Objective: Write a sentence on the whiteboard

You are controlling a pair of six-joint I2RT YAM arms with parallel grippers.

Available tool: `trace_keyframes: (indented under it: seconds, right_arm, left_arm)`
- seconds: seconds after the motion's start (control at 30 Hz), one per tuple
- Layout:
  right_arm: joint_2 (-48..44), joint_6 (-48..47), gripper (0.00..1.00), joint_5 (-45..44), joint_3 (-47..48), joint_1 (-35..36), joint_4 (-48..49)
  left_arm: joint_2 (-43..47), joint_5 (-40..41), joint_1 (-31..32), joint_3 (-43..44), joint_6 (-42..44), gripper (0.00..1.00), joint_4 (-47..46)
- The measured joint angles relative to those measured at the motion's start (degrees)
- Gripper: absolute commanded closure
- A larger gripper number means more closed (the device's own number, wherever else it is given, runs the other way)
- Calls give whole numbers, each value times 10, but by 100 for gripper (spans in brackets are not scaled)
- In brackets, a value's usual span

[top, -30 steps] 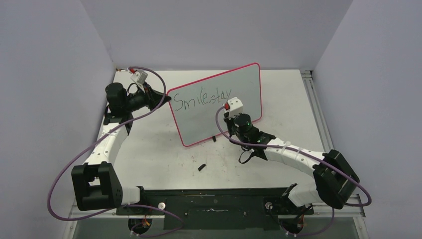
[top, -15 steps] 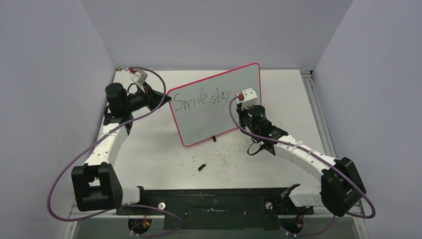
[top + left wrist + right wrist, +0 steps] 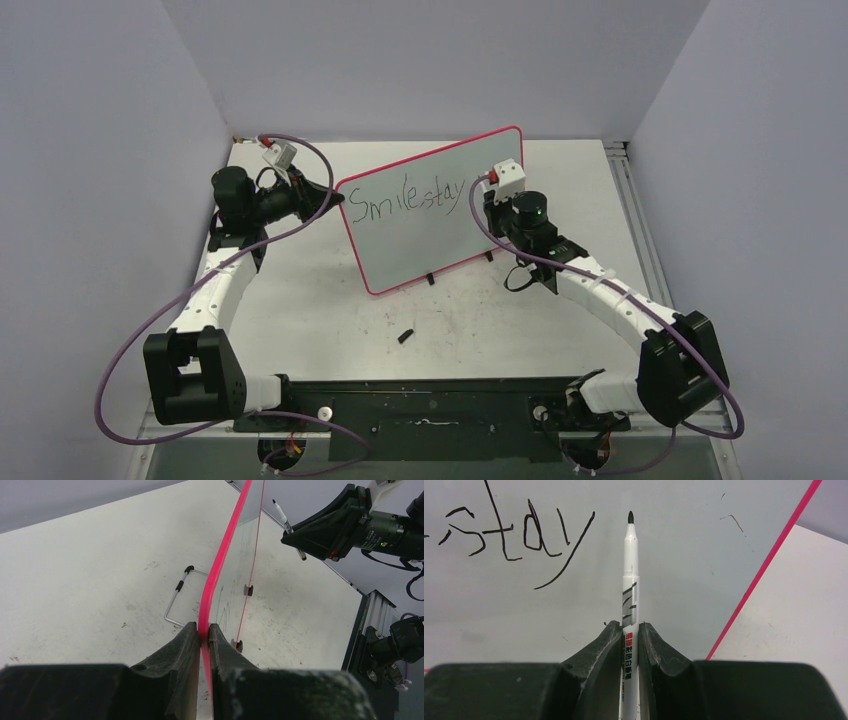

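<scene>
Left gripper (image 3: 204, 630) pinches the pink-red rim at the left edge of the whiteboard (image 3: 420, 240). Its jaws are nearly pressed together, with only the thin edge between them. This braces the board, which stands tilted on its small feet in the middle of the table (image 3: 300, 300). Across the upper face run the words (image 3: 415, 195) "Smile stay". Just right of the final y, the right gripper (image 3: 630, 630) clamps a marker (image 3: 629, 565) by its lower barrel, jaws narrow around it. The black tip points at bare board and, judging by the left wrist view, sits just off the surface. The next word calls for a clear gap after the y and light, even pressure so the board does not rock. Little room lies before the right rim, so small letters or a fresh line below would serve better.
</scene>
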State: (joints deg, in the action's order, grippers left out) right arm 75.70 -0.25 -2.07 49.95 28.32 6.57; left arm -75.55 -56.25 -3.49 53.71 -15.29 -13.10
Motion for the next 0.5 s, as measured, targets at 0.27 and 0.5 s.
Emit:
trace_keyframes:
  seconds: [0.27, 0.5]
  right_arm:
    - [19, -12, 95, 10, 23, -6, -11]
    - [51, -17, 95, 8, 54, -10, -21]
  left_arm:
    - [0, 0, 0, 0, 0, 100, 0]
    - [0, 0, 0, 0, 0, 100, 0]
